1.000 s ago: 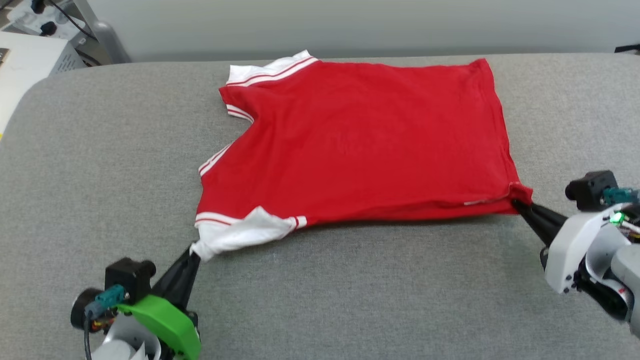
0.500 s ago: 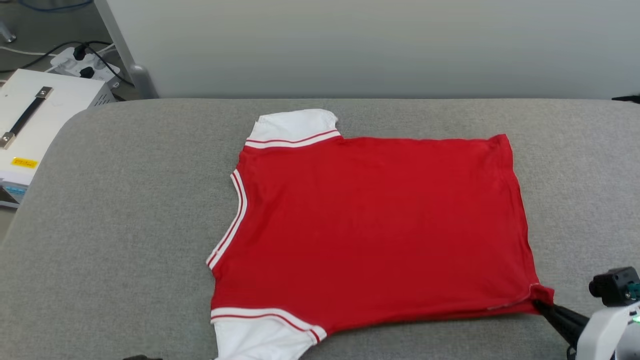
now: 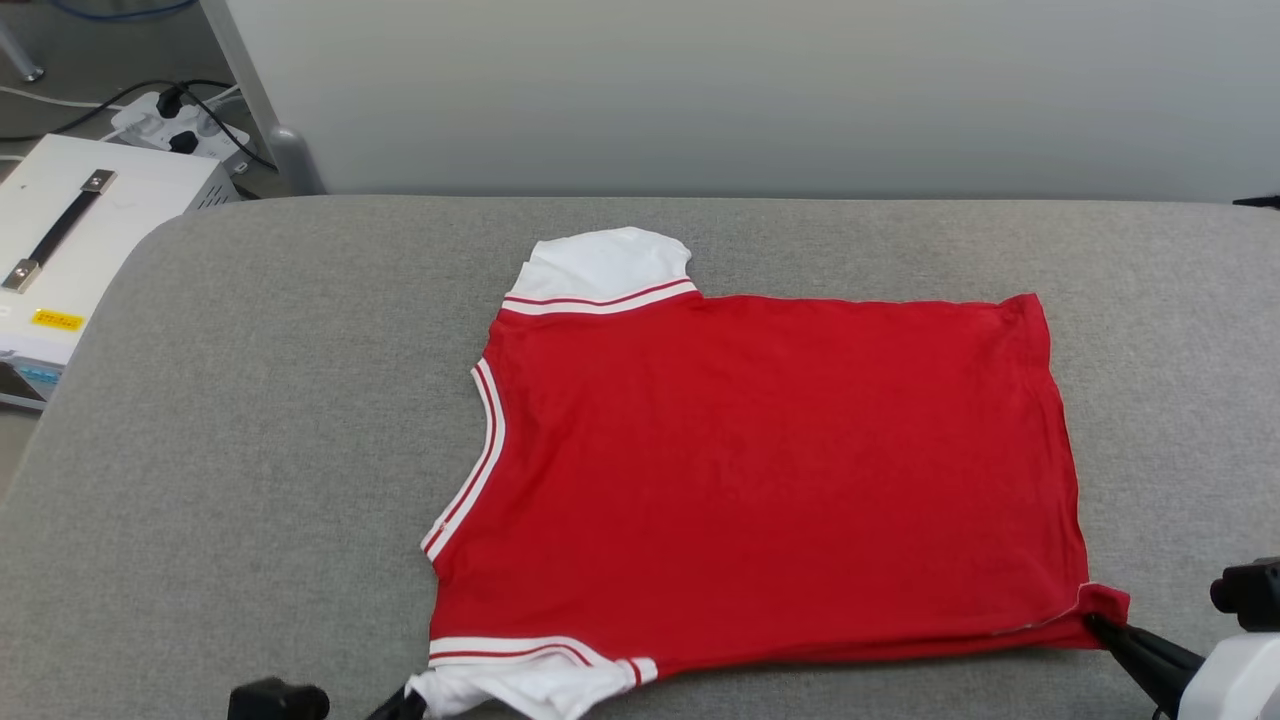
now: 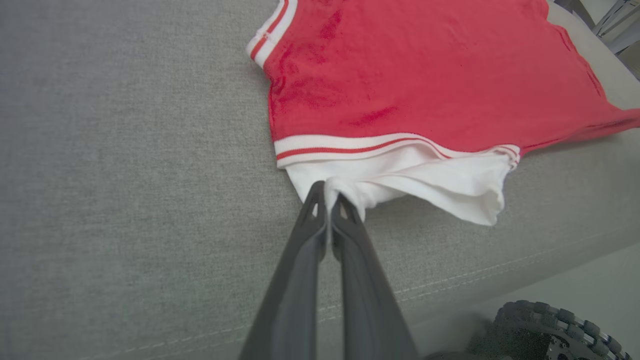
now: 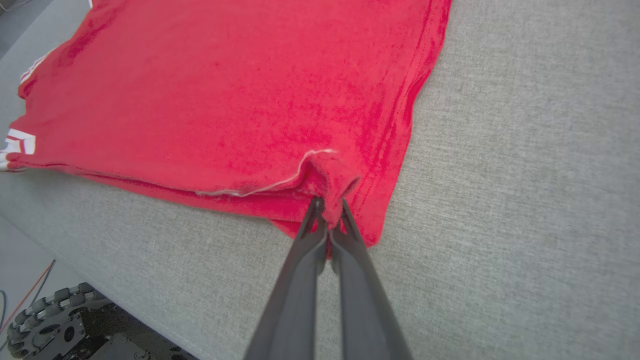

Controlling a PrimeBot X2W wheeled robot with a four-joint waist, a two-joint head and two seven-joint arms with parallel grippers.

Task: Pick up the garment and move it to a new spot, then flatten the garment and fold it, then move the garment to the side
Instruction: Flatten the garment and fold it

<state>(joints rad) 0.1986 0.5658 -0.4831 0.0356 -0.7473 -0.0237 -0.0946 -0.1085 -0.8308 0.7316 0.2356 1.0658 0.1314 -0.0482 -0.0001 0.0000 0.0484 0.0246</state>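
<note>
The garment [image 3: 760, 470] is a red jersey with white, stripe-trimmed sleeves, spread flat and plain side up on the grey padded table [image 3: 250, 450]. Its neck points left and its hem right. My left gripper [image 4: 329, 197] is shut on the white near sleeve [image 4: 400, 185]; in the head view it peeks in at the bottom edge as my left gripper [image 3: 408, 700]. My right gripper [image 5: 329, 207] is shut on the near hem corner [image 5: 327, 172], seen at the lower right in the head view as my right gripper [image 3: 1098, 625]. No numerals show.
A white box with a black handle [image 3: 70, 240] and a power strip with cables [image 3: 170, 115] sit off the table's far left. A pale wall [image 3: 750, 90] runs behind the table. The near table edge and my wheeled base [image 5: 45, 320] lie below the grippers.
The head camera has tilted up, so the scene sits lower in the picture. The garment now lies flatter and stretched out; both grippers keep their hold on sleeve and hem corner.
</note>
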